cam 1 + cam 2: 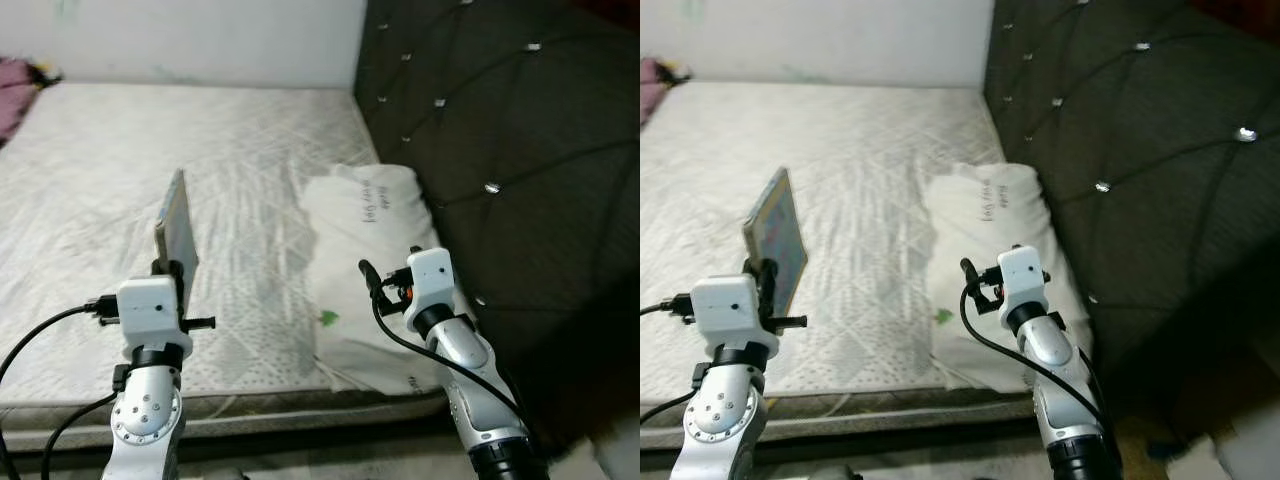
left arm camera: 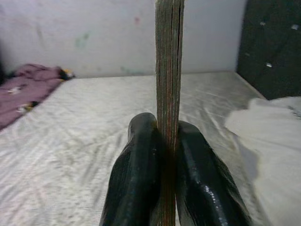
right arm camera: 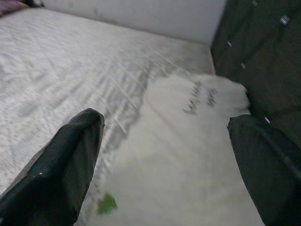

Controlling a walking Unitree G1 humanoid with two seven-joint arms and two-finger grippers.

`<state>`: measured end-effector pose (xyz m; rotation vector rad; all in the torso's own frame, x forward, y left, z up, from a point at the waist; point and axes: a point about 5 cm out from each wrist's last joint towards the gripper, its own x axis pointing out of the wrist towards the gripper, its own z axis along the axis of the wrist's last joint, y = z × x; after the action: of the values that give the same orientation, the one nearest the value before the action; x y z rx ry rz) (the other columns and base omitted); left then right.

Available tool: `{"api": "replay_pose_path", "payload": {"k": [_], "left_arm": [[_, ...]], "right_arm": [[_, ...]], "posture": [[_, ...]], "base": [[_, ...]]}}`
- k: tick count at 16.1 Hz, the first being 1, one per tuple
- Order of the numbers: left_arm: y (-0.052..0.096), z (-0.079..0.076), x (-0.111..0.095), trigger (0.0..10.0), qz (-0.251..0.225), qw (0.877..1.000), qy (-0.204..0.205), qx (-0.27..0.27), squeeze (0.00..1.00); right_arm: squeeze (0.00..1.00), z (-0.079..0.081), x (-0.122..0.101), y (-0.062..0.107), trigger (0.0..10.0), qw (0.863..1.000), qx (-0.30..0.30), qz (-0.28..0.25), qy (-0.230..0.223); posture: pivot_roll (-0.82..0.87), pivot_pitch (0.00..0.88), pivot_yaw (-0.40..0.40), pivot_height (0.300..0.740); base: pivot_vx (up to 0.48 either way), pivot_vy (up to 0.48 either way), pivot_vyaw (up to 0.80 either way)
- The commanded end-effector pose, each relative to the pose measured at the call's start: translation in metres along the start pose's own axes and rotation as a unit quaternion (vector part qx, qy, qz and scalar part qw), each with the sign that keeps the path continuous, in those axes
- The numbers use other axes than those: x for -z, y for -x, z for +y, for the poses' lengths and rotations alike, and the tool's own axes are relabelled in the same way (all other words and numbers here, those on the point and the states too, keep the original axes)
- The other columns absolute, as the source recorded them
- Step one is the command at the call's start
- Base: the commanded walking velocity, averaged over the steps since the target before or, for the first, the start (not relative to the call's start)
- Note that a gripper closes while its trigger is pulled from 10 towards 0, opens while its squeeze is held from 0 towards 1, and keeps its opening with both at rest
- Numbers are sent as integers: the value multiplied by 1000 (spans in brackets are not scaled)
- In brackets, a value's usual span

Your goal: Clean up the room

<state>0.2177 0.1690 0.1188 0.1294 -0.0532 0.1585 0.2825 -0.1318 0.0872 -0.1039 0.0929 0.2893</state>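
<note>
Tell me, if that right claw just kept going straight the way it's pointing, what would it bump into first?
Most likely the wall beyond the bed: the right gripper, fingers spread wide, points nearly level over the white pillow, with the dark headboard to the right. Depth is hard to judge.

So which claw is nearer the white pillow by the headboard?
The right. The right claw hovers open directly over the white pillow, apart from it. The left claw is off to the pillow's left over the bare mattress, shut on a thin book held upright.

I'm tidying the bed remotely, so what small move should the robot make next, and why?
Probably carry the book off the mattress. The left end effector is shut on its lower edge, holding it upright above the bed, while the right end effector hangs open over the pillow.
</note>
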Motion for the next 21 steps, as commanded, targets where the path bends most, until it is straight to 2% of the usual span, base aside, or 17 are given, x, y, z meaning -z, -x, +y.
{"api": "replay_pose_path", "payload": {"k": [1, 3, 10, 21], "left_arm": [[0, -3, -8, 10000, -17, 1000, 7, 3, 0], [0, -3, -7, 10000, -14, 1000, 10, 2, 0], [-5, -1, -8, 10000, -8, 999, 30, -9, 0], [-6, -2, -7, 10000, 1, 998, 63, -7, 0]], "right_arm": [[0, -2, -4, 2, 10000, 1000, -1, -5, 0], [0, -2, -4, 2, 10000, 1000, -3, -5, -1], [0, -4, -5, 3, 10000, 1000, -7, 0, -3], [0, -5, -7, 6, 10000, 1000, -12, -1, -1]], "posture": [[59, 35, -61, 740], [59, 40, -62, 740], [50, 52, -69, 740], [37, 69, -75, 740]], "base": [[0, 0, -800], [0, 0, -662], [0, 0, 0], [0, 0, 0]]}}
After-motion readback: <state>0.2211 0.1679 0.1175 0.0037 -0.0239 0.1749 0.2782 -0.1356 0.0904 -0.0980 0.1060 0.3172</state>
